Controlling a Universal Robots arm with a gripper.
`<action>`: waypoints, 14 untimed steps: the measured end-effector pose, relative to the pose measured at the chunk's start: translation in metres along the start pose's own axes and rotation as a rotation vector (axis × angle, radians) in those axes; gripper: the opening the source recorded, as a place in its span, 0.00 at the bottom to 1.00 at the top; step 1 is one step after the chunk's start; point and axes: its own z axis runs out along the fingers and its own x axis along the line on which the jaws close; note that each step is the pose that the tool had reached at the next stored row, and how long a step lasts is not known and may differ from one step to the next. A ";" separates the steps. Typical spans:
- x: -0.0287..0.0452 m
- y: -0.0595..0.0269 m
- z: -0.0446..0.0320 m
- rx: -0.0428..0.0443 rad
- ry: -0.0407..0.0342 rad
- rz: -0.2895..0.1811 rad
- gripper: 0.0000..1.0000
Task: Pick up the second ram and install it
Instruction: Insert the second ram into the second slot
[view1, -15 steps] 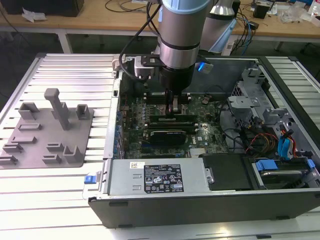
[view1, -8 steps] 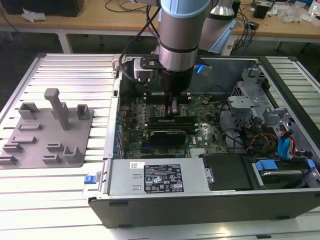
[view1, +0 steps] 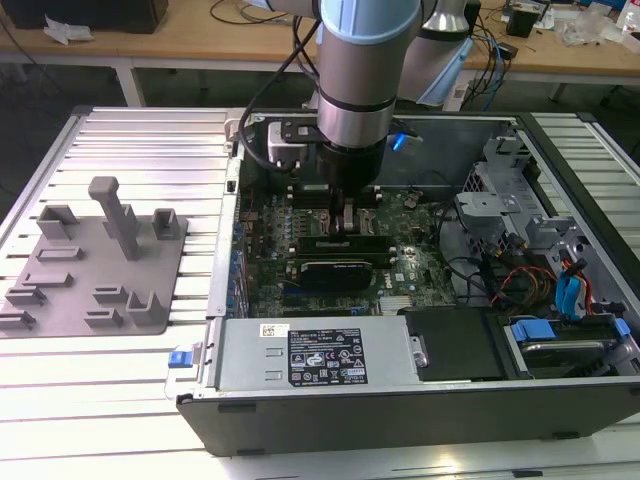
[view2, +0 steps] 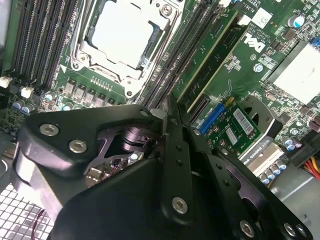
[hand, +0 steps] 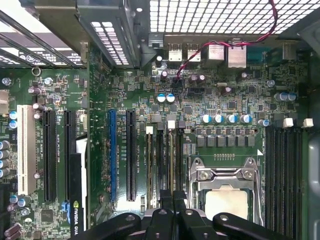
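Note:
My gripper (view1: 347, 218) reaches down into the open computer case (view1: 300, 400), over the memory slots beside the processor socket (hand: 225, 192). Its fingers (hand: 167, 197) are closed together on the top edge of the second ram (hand: 171, 160), a thin green stick standing in its slot. In the second wrist view the same stick (view2: 212, 55) runs from the fingertips (view2: 172, 125) away along the slot. Another stick (hand: 149, 165) stands in a slot beside it.
A black expansion card (view1: 340, 270) lies across the board just in front of the gripper. The grey fixture plate (view1: 95, 270) sits on the slatted table at the exterior view's left. Drive cages and cables (view1: 530, 250) occupy the case's right side.

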 end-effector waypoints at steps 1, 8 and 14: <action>0.0000 -0.0002 0.0005 0.0001 -0.0003 0.000 0.09; 0.0000 -0.0005 0.0030 0.0000 -0.0001 0.000 0.09; 0.0000 -0.0005 0.0034 0.0001 -0.0003 0.000 0.09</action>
